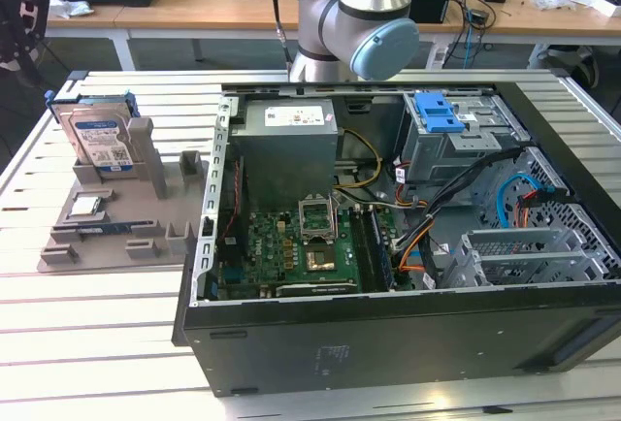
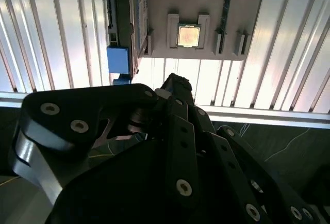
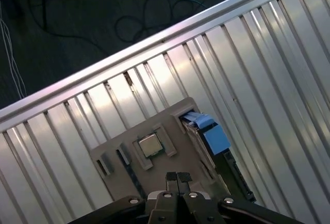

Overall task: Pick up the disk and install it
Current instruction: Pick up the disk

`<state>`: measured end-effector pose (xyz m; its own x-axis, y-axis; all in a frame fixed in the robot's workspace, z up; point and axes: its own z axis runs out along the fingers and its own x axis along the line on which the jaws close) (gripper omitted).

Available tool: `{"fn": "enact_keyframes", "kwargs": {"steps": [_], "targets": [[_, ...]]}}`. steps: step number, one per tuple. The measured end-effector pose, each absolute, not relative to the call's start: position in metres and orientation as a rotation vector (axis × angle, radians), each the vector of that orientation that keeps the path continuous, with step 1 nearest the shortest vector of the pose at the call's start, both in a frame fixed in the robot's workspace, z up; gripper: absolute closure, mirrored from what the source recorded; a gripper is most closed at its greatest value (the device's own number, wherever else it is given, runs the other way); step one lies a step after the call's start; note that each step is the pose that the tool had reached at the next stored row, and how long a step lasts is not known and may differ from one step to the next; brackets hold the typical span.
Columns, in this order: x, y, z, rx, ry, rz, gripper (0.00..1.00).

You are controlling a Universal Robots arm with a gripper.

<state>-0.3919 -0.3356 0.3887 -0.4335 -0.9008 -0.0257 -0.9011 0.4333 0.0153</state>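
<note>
- The slatted metal table (image 1: 97, 324) carries everything you are working with.
- The open computer case (image 1: 388, 343) takes up the exterior view's right and middle, with its boards and cables showing.
- The arm (image 1: 369, 14) rises behind the case's far edge.
- A grey holder (image 1: 97, 243) lies on the table at the exterior view's left, just beside the case.
- The disk (image 1: 97, 140) stands upright on its edge in a slot at the holder's far end, with its label facing the camera and its blue frame around it.
- Your gripper (image 3: 178, 175) has its fingertips pressed together with nothing between them. It hangs above the holder, and the disk (image 3: 214, 136) sits off to one side, apart from the tips and untouched.
- A small square chip (image 3: 150, 145) lies flat in the holder, closer to the fingertips than the disk is.
</note>
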Motion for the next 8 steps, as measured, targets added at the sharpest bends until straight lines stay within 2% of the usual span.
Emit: {"fn": "enact_keyframes", "kwargs": {"steps": [8], "targets": [[-0.3919, -0.3356, 0.3888, -1.762, 2.585, 0.043, 0.90]]}}
